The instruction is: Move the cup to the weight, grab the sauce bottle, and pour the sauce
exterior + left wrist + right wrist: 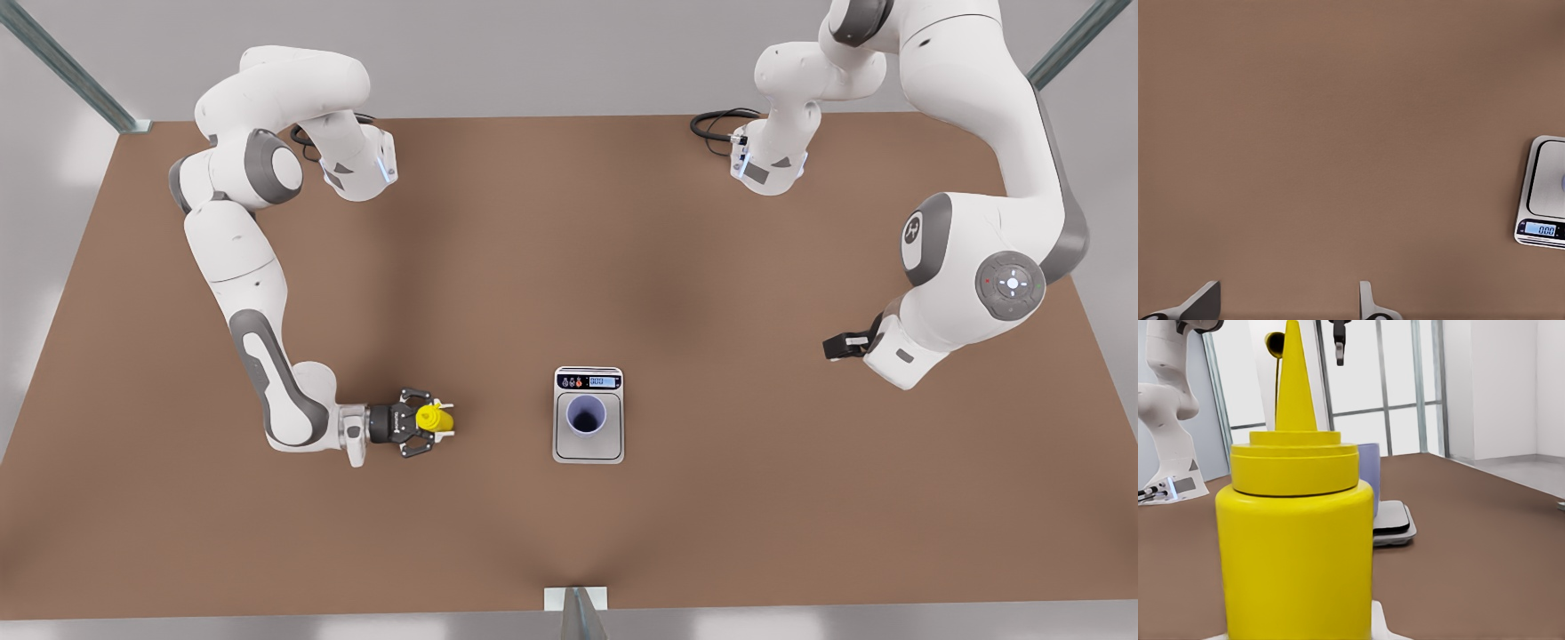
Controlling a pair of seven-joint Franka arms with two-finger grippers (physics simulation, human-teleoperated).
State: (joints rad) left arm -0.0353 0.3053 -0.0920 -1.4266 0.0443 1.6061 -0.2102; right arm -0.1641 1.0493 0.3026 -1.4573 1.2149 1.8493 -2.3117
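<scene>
The brown bench (756, 498) carries the scale (589, 415) near its middle, and the cup (587, 414) stands upright on the scale's steel plate. At the front view's left, the right claw (434, 421) is low at the bench and its fingers sit on both sides of the yellow bottle (435, 418), which stands upright, well apart from the scale. At the front view's right, the left claw (1288, 303) hangs released above bare bench and waits.

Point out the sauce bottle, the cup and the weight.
sauce bottle (1295, 560): right wrist view, on its yellow body below the cap.
cup (586, 415): front view, on its dark inside, as it stands on the plate.
weight (589, 381): front view, on the black display strip.
</scene>
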